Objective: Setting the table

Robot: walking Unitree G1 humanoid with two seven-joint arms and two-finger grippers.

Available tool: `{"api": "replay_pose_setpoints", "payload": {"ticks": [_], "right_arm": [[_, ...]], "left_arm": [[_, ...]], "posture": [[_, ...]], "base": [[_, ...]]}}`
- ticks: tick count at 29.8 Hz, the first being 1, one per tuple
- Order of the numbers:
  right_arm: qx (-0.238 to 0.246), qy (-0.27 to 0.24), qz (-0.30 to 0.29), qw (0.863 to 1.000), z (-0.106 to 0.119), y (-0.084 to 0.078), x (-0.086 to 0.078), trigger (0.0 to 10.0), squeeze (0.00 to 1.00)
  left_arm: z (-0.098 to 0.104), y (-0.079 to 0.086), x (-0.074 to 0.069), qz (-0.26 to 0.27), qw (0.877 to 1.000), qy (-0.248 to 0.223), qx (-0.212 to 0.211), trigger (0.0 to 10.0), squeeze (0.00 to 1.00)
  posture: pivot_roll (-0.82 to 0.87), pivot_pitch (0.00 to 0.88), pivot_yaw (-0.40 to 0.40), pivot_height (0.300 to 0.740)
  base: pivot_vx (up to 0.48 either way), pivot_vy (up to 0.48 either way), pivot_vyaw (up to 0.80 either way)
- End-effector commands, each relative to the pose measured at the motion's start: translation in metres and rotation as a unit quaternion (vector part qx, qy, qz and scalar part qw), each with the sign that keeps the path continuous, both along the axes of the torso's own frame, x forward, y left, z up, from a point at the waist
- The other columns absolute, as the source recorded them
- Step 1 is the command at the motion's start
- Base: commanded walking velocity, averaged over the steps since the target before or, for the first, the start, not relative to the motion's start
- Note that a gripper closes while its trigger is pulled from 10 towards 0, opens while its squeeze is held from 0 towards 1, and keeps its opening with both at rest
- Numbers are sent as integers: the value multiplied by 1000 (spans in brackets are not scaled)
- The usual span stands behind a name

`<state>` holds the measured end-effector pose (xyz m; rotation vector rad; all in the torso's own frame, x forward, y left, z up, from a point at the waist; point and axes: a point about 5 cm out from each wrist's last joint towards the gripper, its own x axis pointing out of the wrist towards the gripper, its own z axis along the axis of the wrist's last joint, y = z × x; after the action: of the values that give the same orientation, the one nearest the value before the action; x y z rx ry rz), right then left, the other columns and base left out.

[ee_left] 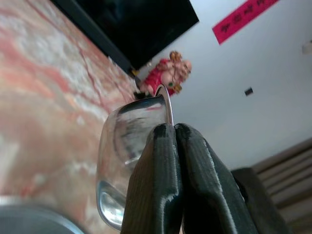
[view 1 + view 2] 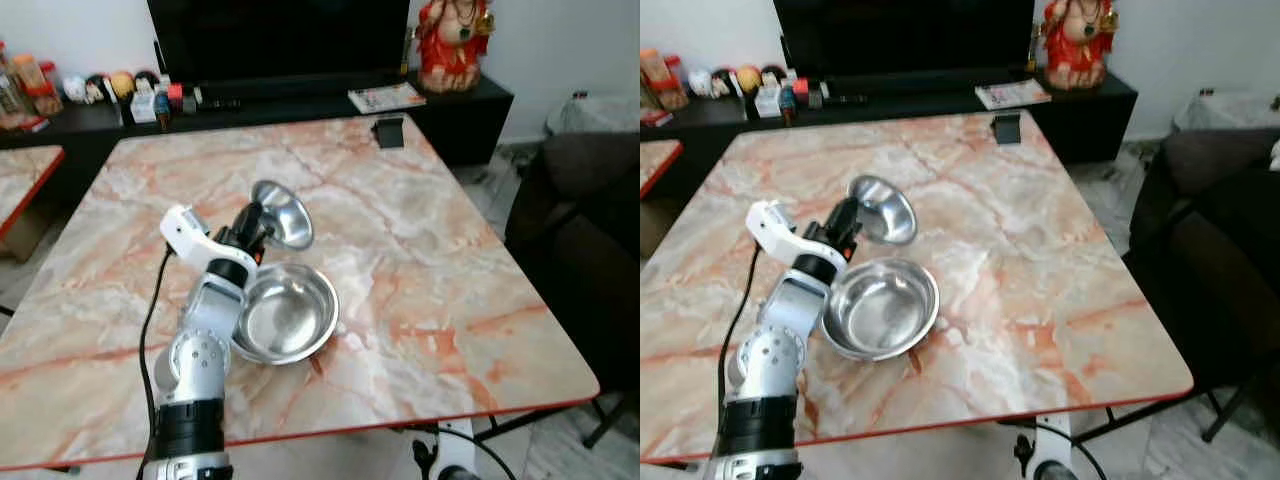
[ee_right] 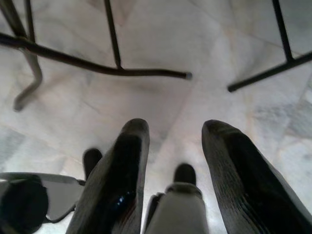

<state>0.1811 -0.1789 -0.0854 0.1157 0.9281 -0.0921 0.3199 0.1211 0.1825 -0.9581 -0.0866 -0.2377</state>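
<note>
A small steel bowl (image 2: pixel 283 213) hangs tilted above the marble table (image 2: pixel 420 260), its rim pinched by my left gripper (image 2: pixel 258 228), which is shut on it. In the left wrist view the two black fingers (image 1: pixel 165 180) press together on the small bowl's (image 1: pixel 122 146) edge. A larger steel bowl (image 2: pixel 285 312) rests upright on the table just below and in front of the held one. My right gripper (image 3: pixel 170 146) hangs open under the table, pointing at the floor.
A small black object (image 2: pixel 389 131) stands at the table's far edge. Behind the table runs a dark TV bench (image 2: pixel 300 105) with a red figurine (image 2: pixel 455 40), a magazine and small items. A dark sofa (image 2: pixel 590 230) is to the right. Table legs (image 3: pixel 112 63) cross the floor.
</note>
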Motion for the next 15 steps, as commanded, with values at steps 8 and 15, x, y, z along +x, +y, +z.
{"api": "replay_pose_setpoints", "payload": {"ticks": [8, 15], "right_arm": [[4, 7, -1, 1000, -3, 6, -5, 10000, 0], [5, 7, -2, 1000, -3, 6, -6, 10000, 0]], "left_arm": [[-6, 9, -12, 16, 998, 34, -53, 10000, 0], [-5, 6, -15, 7, 997, 36, -62, 10000, 0]], "posture": [[69, 0, 50, 732], [70, 0, 53, 732]], "base": [[0, 0, 0], [0, 0, 0]]}}
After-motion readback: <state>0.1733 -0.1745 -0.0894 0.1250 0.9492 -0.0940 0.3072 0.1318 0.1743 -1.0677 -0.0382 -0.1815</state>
